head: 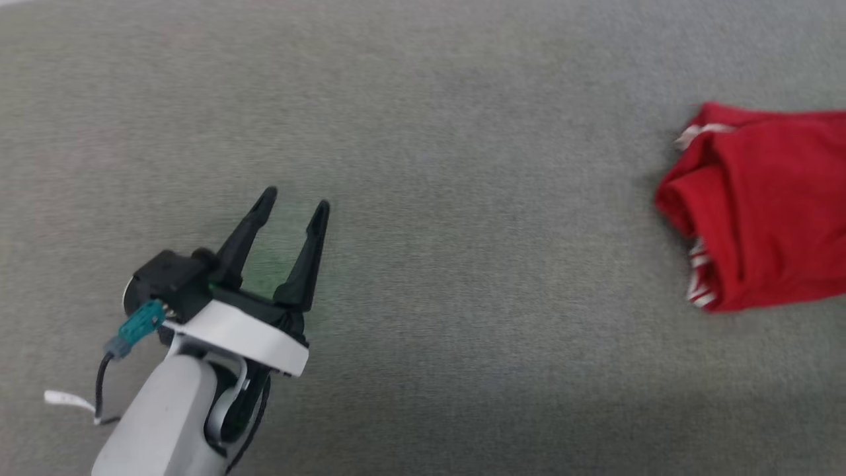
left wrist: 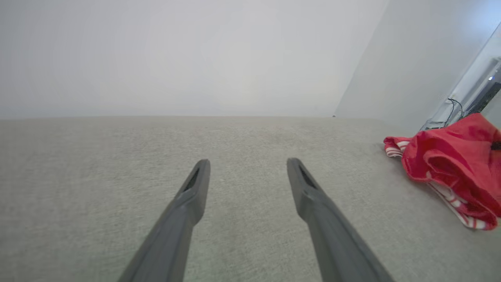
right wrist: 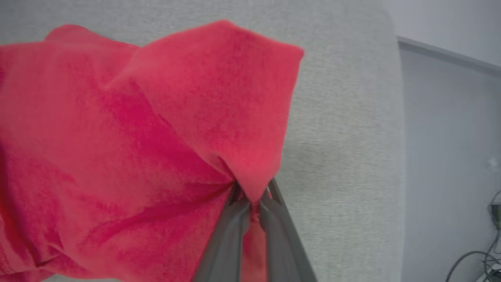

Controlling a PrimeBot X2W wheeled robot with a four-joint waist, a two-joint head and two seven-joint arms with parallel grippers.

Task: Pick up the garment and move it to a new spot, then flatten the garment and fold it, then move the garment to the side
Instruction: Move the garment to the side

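Observation:
The garment (head: 760, 205) is a bunched red shirt with white-striped trim, lying at the right edge of the grey table in the head view. My left gripper (head: 291, 205) hovers open over bare table at the lower left, far from the cloth. In the left wrist view its two fingers stand apart around the gripper point (left wrist: 246, 164), with the garment (left wrist: 450, 164) off to the right. The right wrist view shows my right gripper (right wrist: 252, 192) shut on a pinched fold of the garment (right wrist: 156, 137), the red cloth draping up and to the left of the fingers.
The grey fabric-covered table (head: 462, 165) spreads wide between my left gripper and the garment. Its right edge (right wrist: 399, 156) drops to a pale floor. Cables (right wrist: 469, 262) and a dark device (left wrist: 483, 98) lie beyond that edge.

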